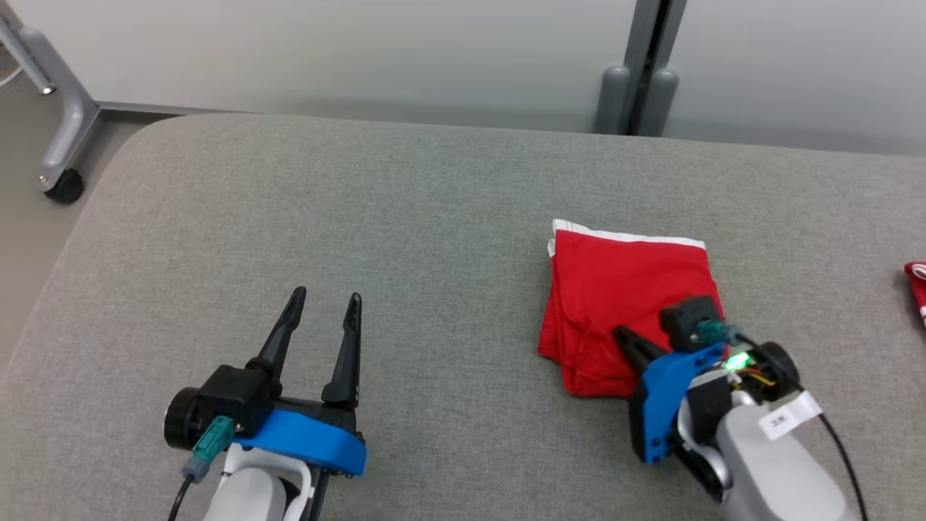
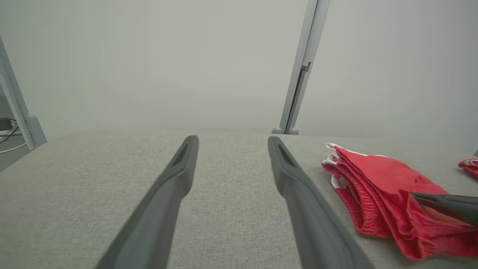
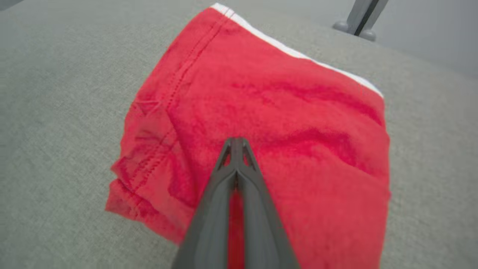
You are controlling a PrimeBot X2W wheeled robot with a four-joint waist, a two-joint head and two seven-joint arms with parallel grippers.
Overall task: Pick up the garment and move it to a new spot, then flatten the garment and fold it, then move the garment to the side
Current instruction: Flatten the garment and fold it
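The garment (image 1: pixel 622 289) is red with a white edge strip, folded into a compact stack on the right half of the grey padded table (image 1: pixel 405 217). My right gripper (image 1: pixel 623 334) is shut, its fingers pressed together and lying over the top layer of the garment (image 3: pixel 298 123), tip (image 3: pixel 236 141) near its middle; no cloth is seen clamped between them. My left gripper (image 1: pixel 325 295) stands open over bare table at the lower left, well apart from the garment (image 2: pixel 381 179), nothing between its fingers (image 2: pixel 175 175).
Another red-and-white cloth (image 1: pixel 917 286) peeks in at the table's right edge. A grey frame leg with a caster (image 1: pixel 65 187) stands on the floor beyond the rounded left corner. A grey post (image 1: pixel 640 87) rises behind the far edge by the wall.
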